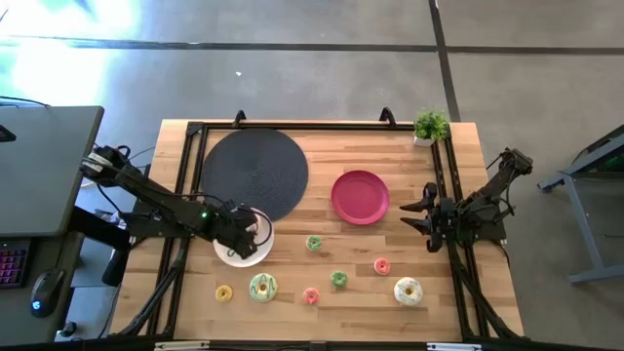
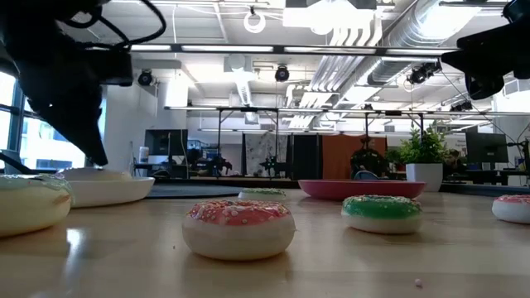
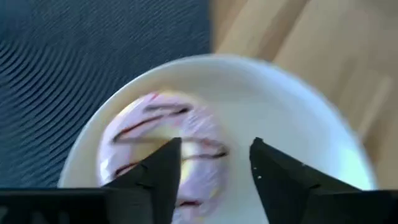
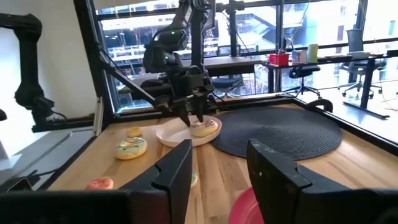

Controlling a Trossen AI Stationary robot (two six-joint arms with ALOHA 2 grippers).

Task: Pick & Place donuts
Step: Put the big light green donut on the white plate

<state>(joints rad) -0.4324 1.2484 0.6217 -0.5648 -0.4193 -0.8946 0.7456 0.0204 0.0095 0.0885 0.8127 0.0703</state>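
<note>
Donuts [image 1: 310,295] are scattered flat along the table's [image 1: 458,166] front edge, round rings with no long axis, iced pink, green, yellow and white. Farther back, a pink-iced donut [image 3: 163,146] with dark stripes is seen lying flat on the white plate [image 3: 292,112], beside the dark mat [image 1: 255,168]; the left gripper [image 3: 214,165] is held open just above it. The right gripper [image 1: 425,219] is parked open near the right edge.

Grey concrete floor [image 1: 322,24], big windows [image 4: 249,31], desks [image 4: 298,62] w/ chairs.
</note>
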